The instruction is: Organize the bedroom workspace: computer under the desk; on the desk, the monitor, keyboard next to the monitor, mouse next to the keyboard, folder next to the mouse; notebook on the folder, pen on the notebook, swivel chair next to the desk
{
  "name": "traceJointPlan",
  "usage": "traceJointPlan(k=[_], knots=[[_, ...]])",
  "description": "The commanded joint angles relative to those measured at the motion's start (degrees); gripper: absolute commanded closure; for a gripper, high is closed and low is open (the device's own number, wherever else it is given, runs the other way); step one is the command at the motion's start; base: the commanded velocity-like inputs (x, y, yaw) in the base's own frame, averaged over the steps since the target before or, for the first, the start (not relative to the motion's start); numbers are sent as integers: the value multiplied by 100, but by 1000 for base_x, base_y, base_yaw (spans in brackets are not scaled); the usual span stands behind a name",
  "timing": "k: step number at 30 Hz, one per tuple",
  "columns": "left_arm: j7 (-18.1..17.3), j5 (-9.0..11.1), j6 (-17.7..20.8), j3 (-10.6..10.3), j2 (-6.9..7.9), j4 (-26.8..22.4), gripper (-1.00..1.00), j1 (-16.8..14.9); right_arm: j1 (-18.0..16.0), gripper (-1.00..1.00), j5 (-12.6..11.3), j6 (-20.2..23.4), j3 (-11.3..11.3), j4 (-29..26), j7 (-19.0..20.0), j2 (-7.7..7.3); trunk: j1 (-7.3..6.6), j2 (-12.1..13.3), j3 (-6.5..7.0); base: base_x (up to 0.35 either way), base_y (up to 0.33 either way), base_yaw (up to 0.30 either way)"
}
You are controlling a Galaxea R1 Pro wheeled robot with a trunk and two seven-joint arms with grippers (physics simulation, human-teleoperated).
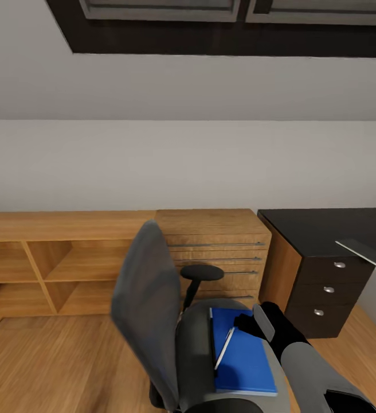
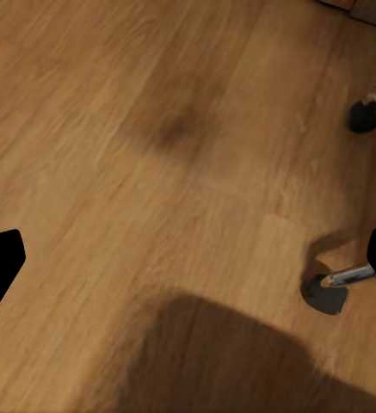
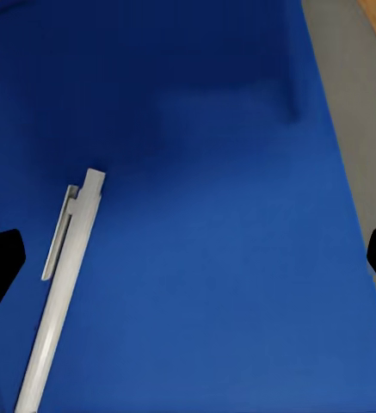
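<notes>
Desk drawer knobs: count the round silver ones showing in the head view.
3, stacked down the black drawer fronts of the desk: top knob, middle knob, bottom knob. The desk runs past the picture's right edge, so more may be hidden.

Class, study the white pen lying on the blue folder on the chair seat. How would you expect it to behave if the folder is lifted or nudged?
The pen is slim and rounded, lying loose on the smooth folder, so it may roll or slide if tilted. Its side clip probably limits rolling. It looks light, so a small nudge should shift it.
</notes>
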Motion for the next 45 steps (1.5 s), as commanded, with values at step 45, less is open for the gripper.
traceJointPlan(k=[45], knots=[[-26,53,-19,-63,-1,5,-100,-4,-3,-100,-67,22,-22,0,-50,-12,197,-364,-167,0,25,0]])
